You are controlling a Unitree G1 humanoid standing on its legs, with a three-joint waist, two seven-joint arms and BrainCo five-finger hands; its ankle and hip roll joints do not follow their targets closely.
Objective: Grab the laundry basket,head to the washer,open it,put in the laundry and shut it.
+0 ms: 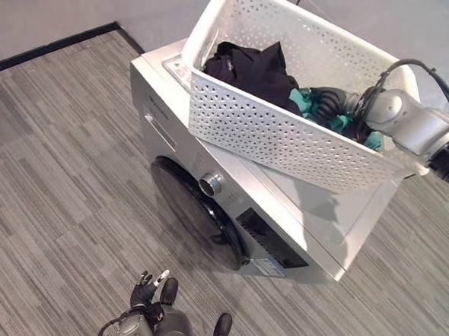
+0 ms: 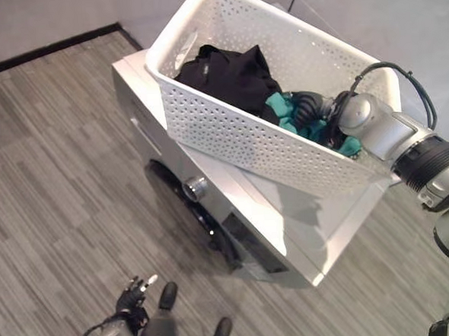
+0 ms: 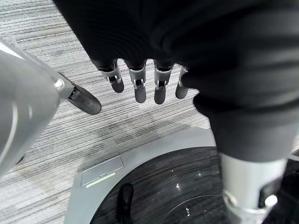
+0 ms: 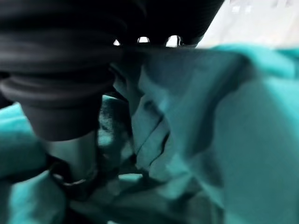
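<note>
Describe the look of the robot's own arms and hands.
Both arms are silver-grey metal. The left hand has silver fingers with dark tips under a dark ribbed cover. The right hand wears the same dark ribbed cover at the wrist, and a black cable loops over that forearm.

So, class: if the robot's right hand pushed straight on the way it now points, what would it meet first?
Probably the teal cloth: the right hand is already down in the laundry basket, with that cloth directly ahead of it.
</note>
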